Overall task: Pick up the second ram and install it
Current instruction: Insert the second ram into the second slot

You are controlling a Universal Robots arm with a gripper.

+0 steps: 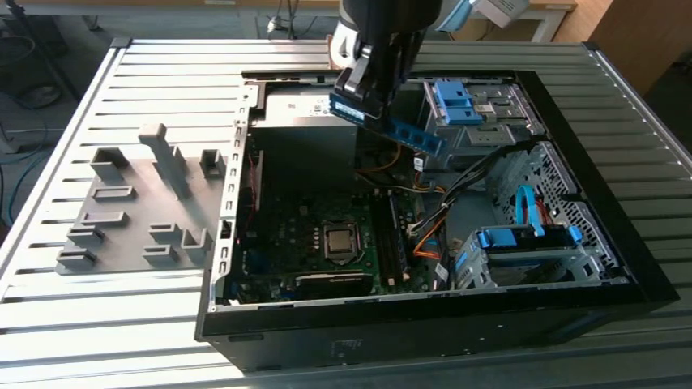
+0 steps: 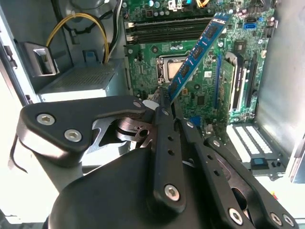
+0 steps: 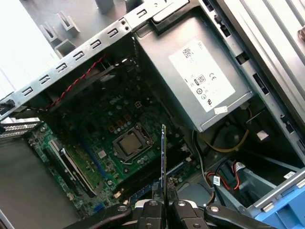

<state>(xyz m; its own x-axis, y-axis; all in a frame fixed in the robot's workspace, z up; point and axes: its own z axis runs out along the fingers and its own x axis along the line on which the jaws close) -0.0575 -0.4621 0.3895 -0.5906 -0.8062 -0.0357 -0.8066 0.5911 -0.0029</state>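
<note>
Pick-up looks done, install not yet: the gripper [image 1: 365,99] is clamped on the second ram [image 1: 406,130], holding it near its middle w/ both ends of the blue stick sticking out free in the air above the open PC case [image 1: 433,312], over the area betw the power supply [image 1: 308,109] and the blue drive cage [image 1: 465,105] in the exterior view. In the second wrist view the fingers [image 2: 162,138] pinch the stick near its middle and the second ram [image 2: 198,50] runs out tilted over the motherboard [image 2: 200,71], its far tip hanging above the memory slots [image 2: 167,28] but not touching them, as far as I can tell. First wrist view shows the second ram [image 3: 163,157] edge-on as a thin line, upright betw the closed fingers [image 3: 151,212], above the board near the CPU socket [image 3: 127,145]. The grey holder tray [image 1: 135,211] sits on the slatted table [image 1: 65,324] at the exterior view's left, well apart from the arm; no stick seen in it. Left to do, judging from this: bring the stick level, line it w/ a slot, seat it
</note>
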